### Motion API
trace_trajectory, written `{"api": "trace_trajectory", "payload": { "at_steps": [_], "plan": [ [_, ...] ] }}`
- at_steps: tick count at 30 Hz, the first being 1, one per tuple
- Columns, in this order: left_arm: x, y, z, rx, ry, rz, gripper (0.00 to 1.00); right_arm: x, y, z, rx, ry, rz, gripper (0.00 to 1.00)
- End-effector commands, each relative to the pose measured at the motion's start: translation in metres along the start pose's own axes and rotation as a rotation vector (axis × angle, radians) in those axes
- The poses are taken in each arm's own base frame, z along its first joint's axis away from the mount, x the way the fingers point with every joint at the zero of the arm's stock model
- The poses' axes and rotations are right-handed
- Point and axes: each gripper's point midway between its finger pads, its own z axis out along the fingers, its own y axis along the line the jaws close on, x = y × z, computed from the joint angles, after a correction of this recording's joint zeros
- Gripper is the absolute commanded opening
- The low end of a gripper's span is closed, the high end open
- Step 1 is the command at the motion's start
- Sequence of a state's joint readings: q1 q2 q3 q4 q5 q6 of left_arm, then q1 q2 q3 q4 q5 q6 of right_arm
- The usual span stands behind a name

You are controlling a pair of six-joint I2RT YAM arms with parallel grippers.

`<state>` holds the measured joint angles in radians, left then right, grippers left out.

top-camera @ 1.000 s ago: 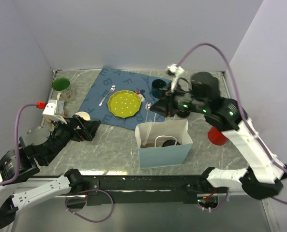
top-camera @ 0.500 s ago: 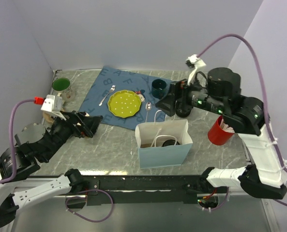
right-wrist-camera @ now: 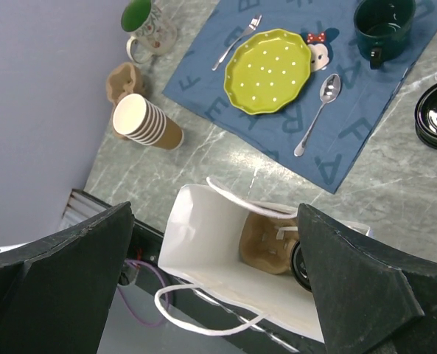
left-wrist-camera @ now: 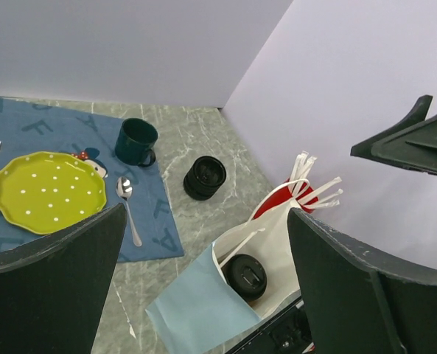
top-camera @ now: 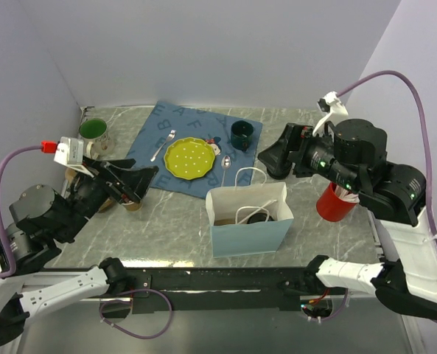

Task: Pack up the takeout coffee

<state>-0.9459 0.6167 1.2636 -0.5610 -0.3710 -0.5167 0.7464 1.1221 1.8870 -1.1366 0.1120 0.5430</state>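
The takeout coffee (left-wrist-camera: 246,275) stands inside the pale blue paper bag (top-camera: 251,234) at the front middle of the table. Only its round black lid (top-camera: 257,217) shows, beside a brown cardboard insert (right-wrist-camera: 266,243). In the right wrist view the lid (right-wrist-camera: 300,265) is half hidden behind one finger. My right gripper (top-camera: 271,156) hangs open behind and to the right of the bag, holding nothing. My left gripper (top-camera: 138,184) is open and empty, raised over the table's left side and pointing toward the bag. Both wrist views look down at the bag between wide-spread fingers.
A stack of tan paper cups (right-wrist-camera: 146,123) lies at the left near a green-lined mug (top-camera: 94,133). The blue placemat (top-camera: 163,125) holds a yellow-green plate (top-camera: 186,157), fork, spoon (top-camera: 225,164) and dark green mug (top-camera: 242,135). Black lids (left-wrist-camera: 205,177) and a red cup of straws (top-camera: 330,203) stand at the right.
My right gripper opened, then rose and drew back to the right, away from the bag's far side. The left arm lifted a little and tilted up.
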Motion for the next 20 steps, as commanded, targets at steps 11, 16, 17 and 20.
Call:
{"api": "trace_trajectory", "payload": {
  "at_steps": [11,16,17,20],
  "plan": [
    [-0.008,-0.012,0.016,0.021,-0.034,-0.042,0.97,-0.016,0.003,-0.009,-0.031,-0.099,0.024,1.0],
    [-0.01,-0.016,0.018,0.034,-0.034,-0.028,0.97,-0.013,0.004,-0.011,-0.045,-0.104,0.039,1.0],
    [-0.007,-0.017,0.02,0.033,-0.021,-0.022,0.97,-0.013,0.004,-0.011,-0.049,-0.103,0.037,1.0],
    [-0.008,-0.017,0.019,0.032,-0.022,-0.021,0.97,-0.011,0.002,-0.011,-0.035,-0.094,0.024,1.0]
  ]
}}
